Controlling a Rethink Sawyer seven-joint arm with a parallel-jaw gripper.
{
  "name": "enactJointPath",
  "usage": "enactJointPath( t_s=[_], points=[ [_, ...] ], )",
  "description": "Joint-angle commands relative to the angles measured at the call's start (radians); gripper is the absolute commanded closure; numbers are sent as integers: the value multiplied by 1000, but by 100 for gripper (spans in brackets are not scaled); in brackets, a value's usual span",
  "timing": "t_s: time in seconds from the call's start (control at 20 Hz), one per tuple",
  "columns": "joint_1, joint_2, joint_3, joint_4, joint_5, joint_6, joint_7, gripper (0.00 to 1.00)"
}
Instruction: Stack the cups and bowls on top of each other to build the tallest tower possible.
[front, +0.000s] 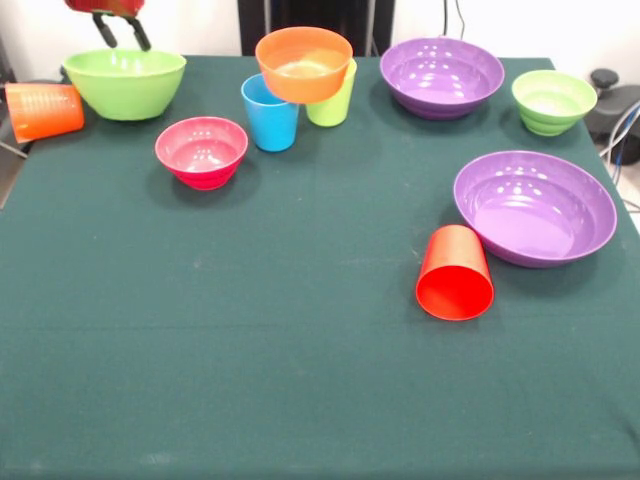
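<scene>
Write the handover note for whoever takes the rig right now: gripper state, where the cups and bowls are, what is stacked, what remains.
Gripper: open, empty, above the large lime green bowl at the far left.
Stacked: the orange bowl sits on the lime green cup, beside the blue cup.
Loose: orange cup on its side at the left edge; pink bowl; red cup on its side against the near purple bowl; far purple bowl; small green bowl.
Left: nearly everything still needs stacking.

arm: red housing (103, 6) | fingers (105, 31): two, dark grey, slim
</scene>
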Motion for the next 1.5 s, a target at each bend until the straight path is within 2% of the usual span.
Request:
enactJointPath(
  t_s=[0.05, 0.35, 1.1, 1.5],
  points=[
    [39, 94, 37, -73, -102, 9, -291, 0],
    [34, 118, 41, -94, -110, 16, -297, 0],
    [35, 99, 51, -62, -86, 31, -281, 0],
    [46, -4, 89, 7, -7, 99, -279, 0]
  ],
)
